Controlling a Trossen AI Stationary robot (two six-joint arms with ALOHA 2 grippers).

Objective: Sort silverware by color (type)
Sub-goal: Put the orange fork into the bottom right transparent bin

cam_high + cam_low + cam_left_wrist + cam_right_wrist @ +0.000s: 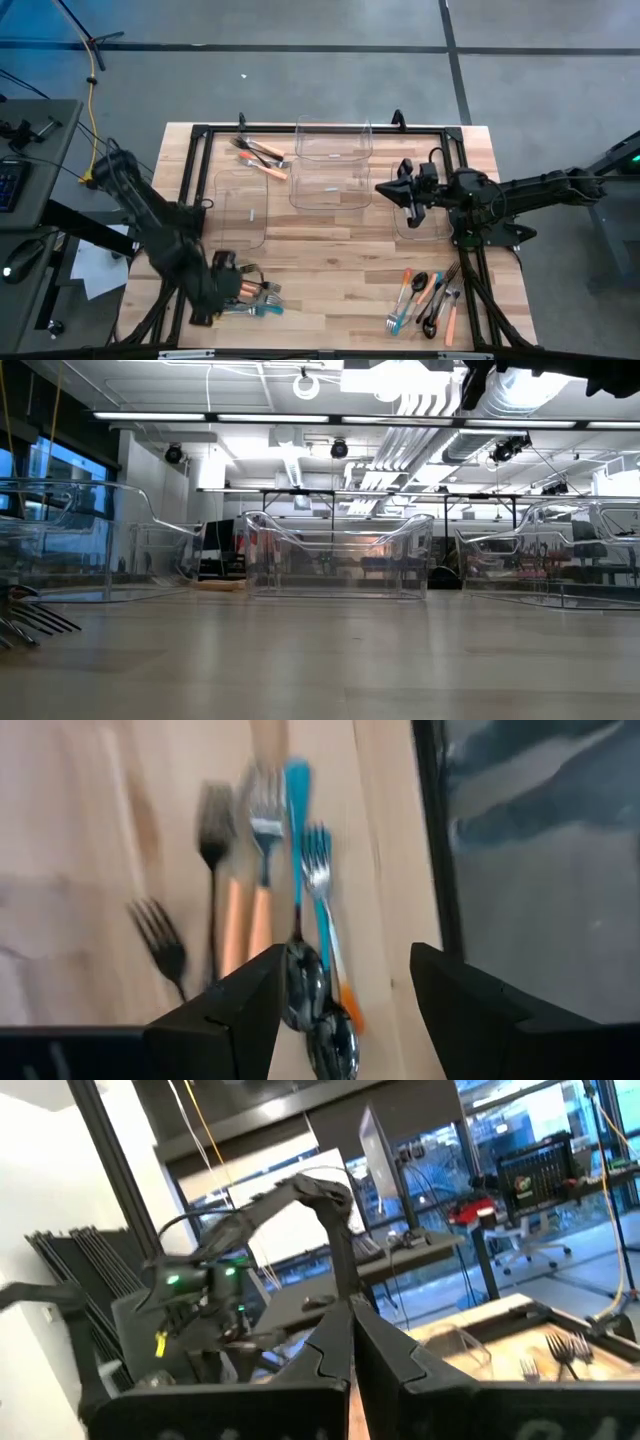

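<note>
Left gripper (345,1010): fingers spread above mixed orange, teal and black-handled silverware (290,900) near table corner.
Right gripper (350,1355): fingers pressed together, raised over clear plastic bins (330,165).

Left hand (243,290) low at the near-left table corner, fingers spread, right hand (384,189) raised mid-table, fingers closed

- A light wooden table (330,255) with a black frame along its edges is carrying everything.
- Four clear plastic bins (330,185) are sitting across its middle and far part.
- Silverware is lying in three groups around the bins: one pile (262,155) beside their far-left corner, one (250,297) near-left, one (428,300) near-right.
</note>
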